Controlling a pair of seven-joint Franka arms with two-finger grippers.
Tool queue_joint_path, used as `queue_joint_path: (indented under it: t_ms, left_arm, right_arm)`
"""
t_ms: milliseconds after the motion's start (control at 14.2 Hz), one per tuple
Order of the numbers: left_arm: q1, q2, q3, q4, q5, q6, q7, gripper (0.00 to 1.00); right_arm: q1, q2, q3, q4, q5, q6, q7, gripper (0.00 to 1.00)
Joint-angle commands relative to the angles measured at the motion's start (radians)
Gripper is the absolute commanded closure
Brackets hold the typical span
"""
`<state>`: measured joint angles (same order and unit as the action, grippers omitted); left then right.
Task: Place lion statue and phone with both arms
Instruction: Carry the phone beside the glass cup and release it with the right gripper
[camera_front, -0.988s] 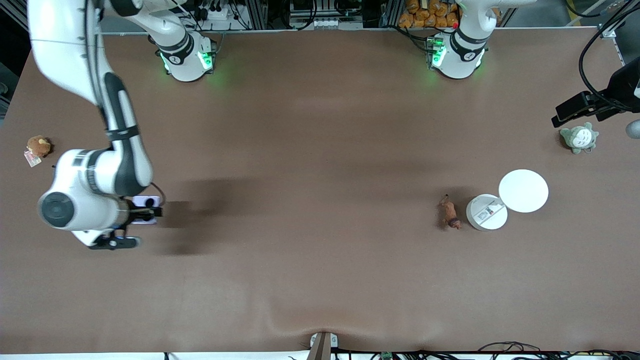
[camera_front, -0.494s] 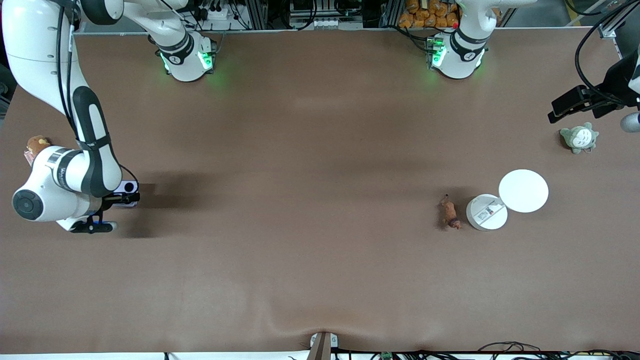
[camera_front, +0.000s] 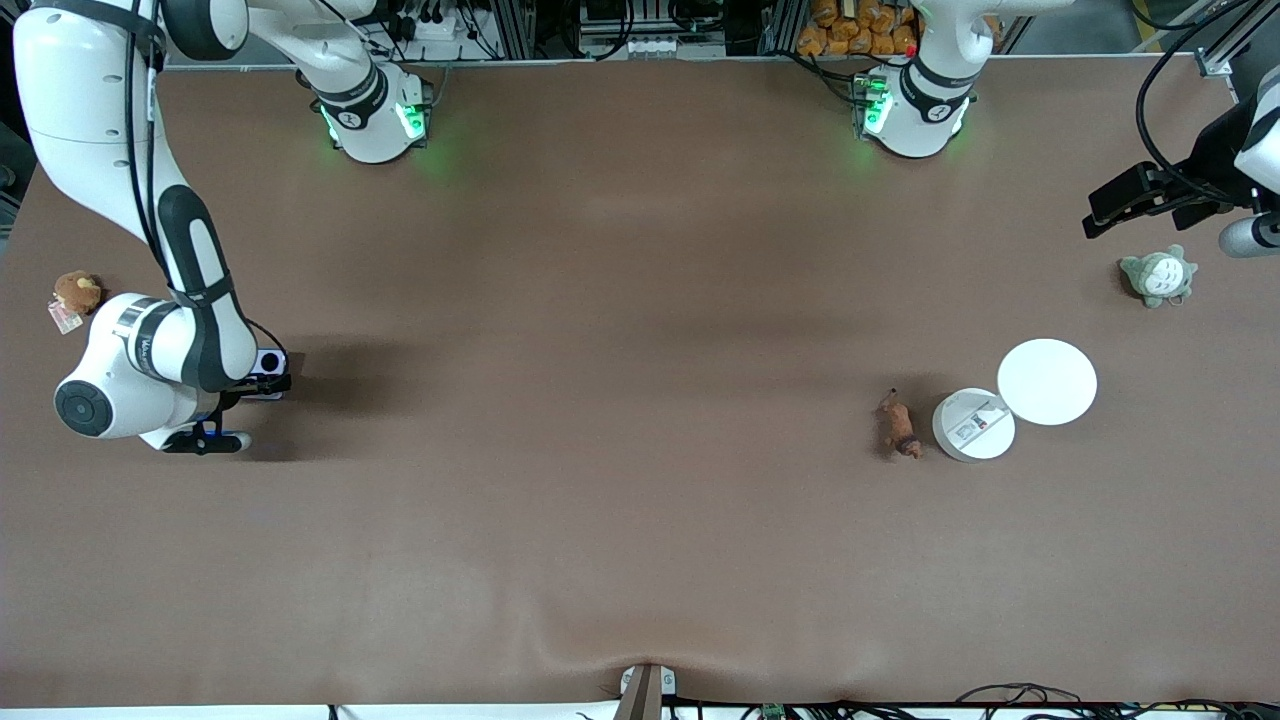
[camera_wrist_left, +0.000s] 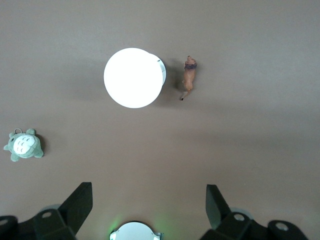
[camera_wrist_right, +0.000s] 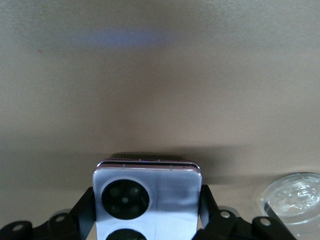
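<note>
My right gripper (camera_front: 262, 380) is shut on the pale lavender phone (camera_front: 268, 361) and holds it low over the table at the right arm's end. In the right wrist view the phone (camera_wrist_right: 147, 200) sits between the fingers of the right gripper (camera_wrist_right: 147, 212), camera circles facing up. The small orange-brown lion statue (camera_front: 899, 425) stands on the table beside a white disc, toward the left arm's end; the left wrist view shows the lion statue (camera_wrist_left: 189, 78) too. My left gripper (camera_front: 1140, 200) is open and empty, up in the air near the grey-green plush; its own view shows it (camera_wrist_left: 148, 207) with jaws wide apart.
Two white round discs (camera_front: 1047, 381) (camera_front: 973, 424) overlap beside the lion. A grey-green plush toy (camera_front: 1158, 275) lies near the left arm's end, and also shows in the left wrist view (camera_wrist_left: 23, 145). A brown plush toy (camera_front: 76, 292) lies at the right arm's end.
My right arm carried the phone toward the right arm's end and farther from the front camera, then edged back slightly. My left gripper drifted a little. The lion has not moved.
</note>
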<state>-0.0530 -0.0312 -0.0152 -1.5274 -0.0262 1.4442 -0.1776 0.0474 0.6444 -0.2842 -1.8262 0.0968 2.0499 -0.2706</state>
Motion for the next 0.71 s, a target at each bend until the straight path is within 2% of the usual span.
queue_joint_path:
  t_ms: [0,71,141,494,635]
  left_arm:
    - [0.002,-0.03,-0.003,-0.028,0.008,-0.008,0.016,0.0]
    - [0.002,-0.03,-0.003,-0.028,0.026,-0.01,0.016,0.0]
    - [-0.001,-0.032,-0.005,-0.028,0.04,-0.011,0.016,0.0]
    - [0.004,-0.032,-0.006,-0.03,0.045,-0.022,0.023,0.0]
    - [0.004,-0.032,-0.005,-0.03,0.045,-0.022,0.024,0.0]
  right_arm:
    - [-0.04,-0.002,0.019,0.005,0.009,0.003,-0.021,0.64]
    - [-0.04,0.0,0.019,0.005,0.009,0.003,-0.021,0.2]
    - [-0.04,0.0,0.02,0.005,0.011,0.003,-0.021,0.0]
    - [-0.026,-0.012,0.019,0.025,0.011,-0.005,-0.019,0.0]
    - [-0.026,-0.017,0.019,0.103,0.009,-0.016,-0.016,0.0]
